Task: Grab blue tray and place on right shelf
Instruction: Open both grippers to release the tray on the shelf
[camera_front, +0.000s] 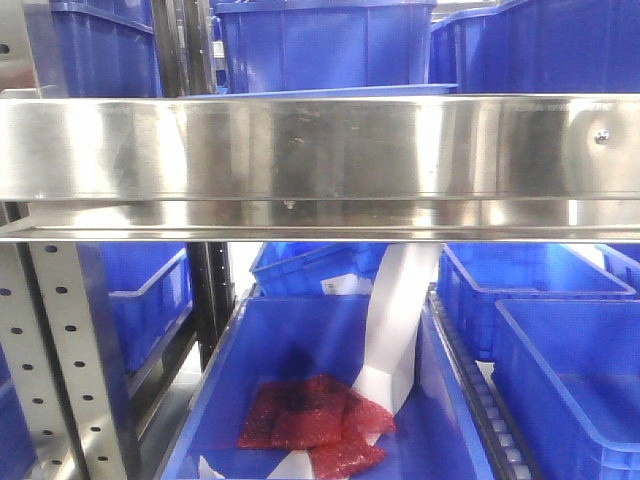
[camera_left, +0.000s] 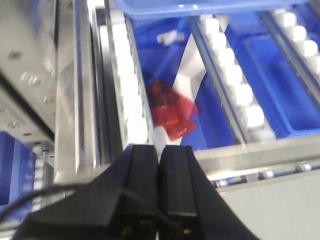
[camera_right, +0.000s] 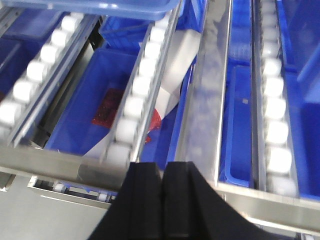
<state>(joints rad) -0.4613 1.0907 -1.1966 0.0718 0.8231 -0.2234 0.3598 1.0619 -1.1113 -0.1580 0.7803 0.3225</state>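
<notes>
- My left pincer (camera_left: 159, 165) and right pincer (camera_right: 163, 180), both pressed together and holding nothing, hang over the shelf (camera_front: 320, 150) rollers.
- The tray (camera_right: 100, 7) rests on those rollers, well beyond both.

A warehouse: steel roller racks (camera_front: 320, 150) stocked with blue bins (camera_front: 570, 380)

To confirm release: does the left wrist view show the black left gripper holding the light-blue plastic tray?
No, the left gripper is shut and empty, while the light-blue plastic tray rests apart on the rollers.

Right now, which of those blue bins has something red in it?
The lower middle bin, below the steel rail: it alone holds red crinkled bags beside a white strip.
</notes>
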